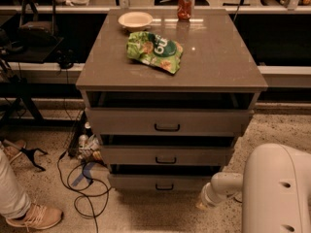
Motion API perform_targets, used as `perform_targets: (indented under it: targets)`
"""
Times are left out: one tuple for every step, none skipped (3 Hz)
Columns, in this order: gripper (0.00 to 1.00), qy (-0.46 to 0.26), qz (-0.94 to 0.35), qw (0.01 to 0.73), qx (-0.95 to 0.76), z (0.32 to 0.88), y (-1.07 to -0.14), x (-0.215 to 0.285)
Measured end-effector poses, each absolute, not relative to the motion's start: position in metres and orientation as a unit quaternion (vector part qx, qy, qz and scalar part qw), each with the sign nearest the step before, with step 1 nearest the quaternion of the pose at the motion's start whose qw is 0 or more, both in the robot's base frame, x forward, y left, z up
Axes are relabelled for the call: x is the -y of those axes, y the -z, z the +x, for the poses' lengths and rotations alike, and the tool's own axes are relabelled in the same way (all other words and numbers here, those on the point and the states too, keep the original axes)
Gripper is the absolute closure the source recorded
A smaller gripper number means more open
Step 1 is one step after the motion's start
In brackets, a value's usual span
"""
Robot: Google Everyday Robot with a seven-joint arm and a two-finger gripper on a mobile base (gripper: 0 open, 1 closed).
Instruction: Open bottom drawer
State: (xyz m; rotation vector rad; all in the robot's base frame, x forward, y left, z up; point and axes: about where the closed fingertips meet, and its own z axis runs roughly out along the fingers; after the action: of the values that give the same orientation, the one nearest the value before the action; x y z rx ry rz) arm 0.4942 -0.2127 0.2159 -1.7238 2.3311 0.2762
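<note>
The bottom drawer (141, 182) sat lowest in the cabinet (214, 62) with none of its interior showing, so it looked shut or barely out. The gripper (204, 203) hung low by the cabinet's right front corner, clear of the drawer's black handle (164, 187). Its state could not be told, and the pull itself seemed left to do

Bulky cream-white arm shell (265, 171), 2 dark screw holes (282, 184), rounded cylindrical wrist (224, 185), pale tool (203, 203) near the floor (146, 213).
</note>
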Motion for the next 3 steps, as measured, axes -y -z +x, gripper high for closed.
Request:
perform_targets:
  targets:
    - [0.63,-0.095,-0.588,0.113,-0.795,0.493,-0.215,0.212]
    - [0.40,-0.095,-0.597,0.121,-0.787,0.505,-0.210,0.211]
    - [0.17,-0.082,-0.621,0.149,-0.765,0.534,-0.203,0.209]
